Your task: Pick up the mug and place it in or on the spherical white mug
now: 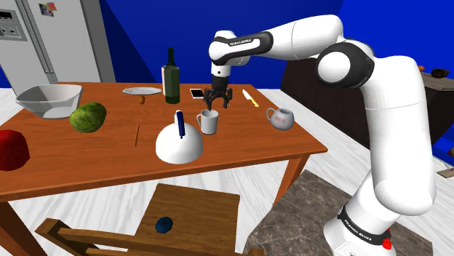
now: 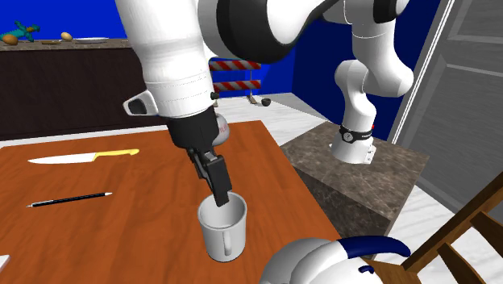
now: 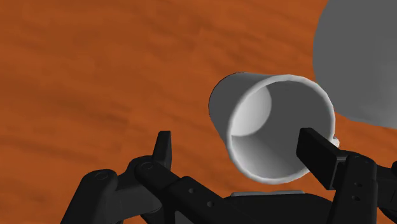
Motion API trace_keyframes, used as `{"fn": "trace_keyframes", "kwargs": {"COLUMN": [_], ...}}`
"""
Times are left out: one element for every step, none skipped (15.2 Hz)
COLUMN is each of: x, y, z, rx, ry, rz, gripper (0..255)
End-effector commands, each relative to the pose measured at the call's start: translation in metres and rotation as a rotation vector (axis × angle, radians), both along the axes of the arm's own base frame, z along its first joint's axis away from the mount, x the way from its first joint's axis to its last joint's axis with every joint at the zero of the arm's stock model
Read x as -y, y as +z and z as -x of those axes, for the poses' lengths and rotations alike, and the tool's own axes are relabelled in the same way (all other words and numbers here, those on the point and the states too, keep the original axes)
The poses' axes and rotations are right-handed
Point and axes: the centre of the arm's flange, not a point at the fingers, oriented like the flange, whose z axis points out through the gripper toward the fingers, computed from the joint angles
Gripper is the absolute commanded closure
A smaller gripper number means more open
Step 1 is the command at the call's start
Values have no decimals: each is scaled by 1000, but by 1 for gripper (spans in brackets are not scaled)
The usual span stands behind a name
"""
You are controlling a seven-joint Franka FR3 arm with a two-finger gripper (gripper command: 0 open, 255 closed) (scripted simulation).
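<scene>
A plain white cylindrical mug (image 1: 208, 121) stands upright on the wooden table (image 1: 87, 164), its handle toward the white dome. My black gripper (image 1: 217, 104) hangs open just above it, fingers pointing down. In the wrist view one fingertip (image 3: 163, 147) is outside the mug (image 3: 273, 127) and the other is over its far rim, neither touching. In the second exterior view the gripper (image 2: 218, 190) reaches the rim of the mug (image 2: 222, 228). The spherical white mug (image 1: 281, 118) stands near the table's edge toward the shoulder view's right.
Close beside the mug sits a white dome (image 1: 179, 143) with a blue handle. A dark bottle (image 1: 171, 76), a phone (image 1: 196, 93) and a yellow-handled knife (image 1: 250, 97) lie behind. A pencil (image 1: 137, 134), green ball (image 1: 88, 116), bowl (image 1: 49, 100), plate (image 1: 142, 91) stand further left.
</scene>
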Motion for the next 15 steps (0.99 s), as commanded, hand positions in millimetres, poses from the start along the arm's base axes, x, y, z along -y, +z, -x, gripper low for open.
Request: {"fn": "trace_keyframes", "kwargs": {"x": [-1,-2,-2,-3,-3,-3,-3,-3,-3,-3,-3,-3,-3,-3,-3], "y": [-10,-16,-21,-26,-34,-34,-34,-34,-34,-34,-34,-34,-34,-34,-34], "z": [-1,-1,0,0,1,1,1,1,1,1,1,1,1,1,1], "rx": [1,1,1,1,1,1,1,1,1,1,1,1,1,1,1], "ry": [0,0,0,0,0,0,0,0,0,0,0,0,0,0,0], "rz": [-1,-1,-1,-1,-1,-1,-1,-1,-1,-1,-1,-1,-1,-1,-1], "gripper": [0,0,0,0,0,0,0,0,0,0,0,0,0,255,255]}}
